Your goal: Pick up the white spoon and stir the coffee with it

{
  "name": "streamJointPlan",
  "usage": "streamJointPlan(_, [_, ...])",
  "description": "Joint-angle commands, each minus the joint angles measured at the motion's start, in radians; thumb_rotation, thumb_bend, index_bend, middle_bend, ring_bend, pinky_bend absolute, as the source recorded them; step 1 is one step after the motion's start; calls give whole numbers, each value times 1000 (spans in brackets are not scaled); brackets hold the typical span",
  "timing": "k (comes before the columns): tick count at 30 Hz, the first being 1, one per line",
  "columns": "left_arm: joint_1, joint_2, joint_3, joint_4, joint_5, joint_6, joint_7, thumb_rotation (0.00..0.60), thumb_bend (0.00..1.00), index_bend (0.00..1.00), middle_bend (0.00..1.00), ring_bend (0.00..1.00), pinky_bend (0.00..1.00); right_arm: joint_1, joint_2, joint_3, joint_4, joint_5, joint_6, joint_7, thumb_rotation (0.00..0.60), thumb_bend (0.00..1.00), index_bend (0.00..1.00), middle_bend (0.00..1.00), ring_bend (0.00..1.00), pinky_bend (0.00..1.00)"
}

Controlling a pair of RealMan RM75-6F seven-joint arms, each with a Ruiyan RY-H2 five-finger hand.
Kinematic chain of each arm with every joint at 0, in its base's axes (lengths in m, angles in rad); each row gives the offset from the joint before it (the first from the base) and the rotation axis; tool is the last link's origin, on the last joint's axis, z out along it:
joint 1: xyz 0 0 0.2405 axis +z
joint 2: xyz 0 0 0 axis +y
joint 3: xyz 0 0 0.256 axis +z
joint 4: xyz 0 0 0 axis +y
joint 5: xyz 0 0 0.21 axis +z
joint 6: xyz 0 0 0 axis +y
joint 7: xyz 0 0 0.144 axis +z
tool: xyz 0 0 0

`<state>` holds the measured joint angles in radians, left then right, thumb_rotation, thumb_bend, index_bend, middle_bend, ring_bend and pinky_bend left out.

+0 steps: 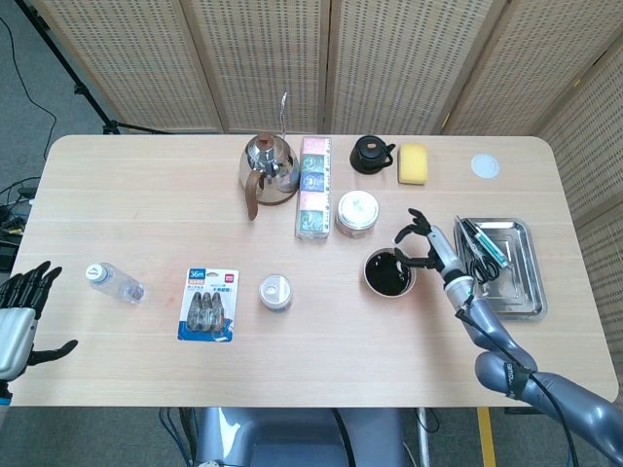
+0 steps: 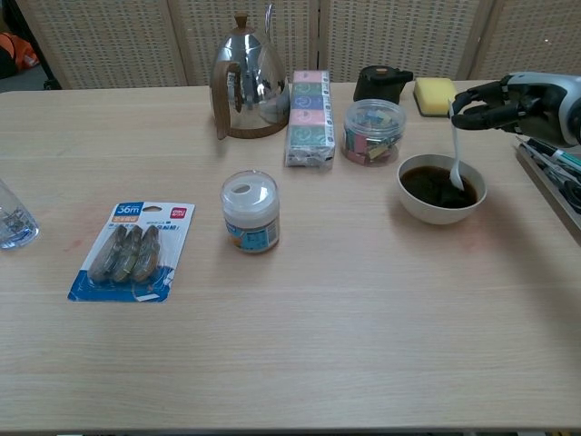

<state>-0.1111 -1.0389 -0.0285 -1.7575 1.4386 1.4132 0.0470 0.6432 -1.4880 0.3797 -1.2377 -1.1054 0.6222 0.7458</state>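
Note:
A white bowl (image 2: pixel 409 203) (image 1: pixel 372 285) of dark coffee stands right of the table's middle. The white spoon (image 2: pixel 455 151) hangs nearly upright with its bowl dipped in the coffee. My right hand (image 2: pixel 510 102) (image 1: pixel 428 246) pinches the spoon's handle top, above the bowl's right rim. In the head view the spoon is too thin to make out. My left hand (image 1: pixel 21 316) hovers off the table's left front corner, fingers spread, holding nothing.
A metal tray (image 1: pixel 522 297) with tools lies right of the bowl. Behind the bowl stand a clip jar (image 2: pixel 373 133), a boxed pack (image 2: pixel 308 119), a steel kettle (image 2: pixel 243 79), a black pot (image 2: pixel 380 83) and a yellow sponge (image 2: pixel 437 94). A small white jar (image 2: pixel 251 212), a blister pack (image 2: pixel 132 251) and a plastic bottle (image 1: pixel 115 283) lie to the left.

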Motion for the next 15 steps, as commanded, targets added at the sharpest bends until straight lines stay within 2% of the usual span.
streamJointPlan(1, [-1,-1,1,-3,6,1,3,600,0,0,0,0,0,-24,29,-8,-34,-9,10,11,600,646,610,0,0,0])
streamJointPlan(8, [-4,-7,5,-15,18,-2,21,600,0,0,0,0,0,-58,75,-33,-102,-47,15,30,600,646,611,0,0,0])
streamJointPlan(15, [-3,-7,7,-18,25,3,24,600,0,0,0,0,0,-65,76,-47,-112,-64,25,34,600,642,611,0,0,0])
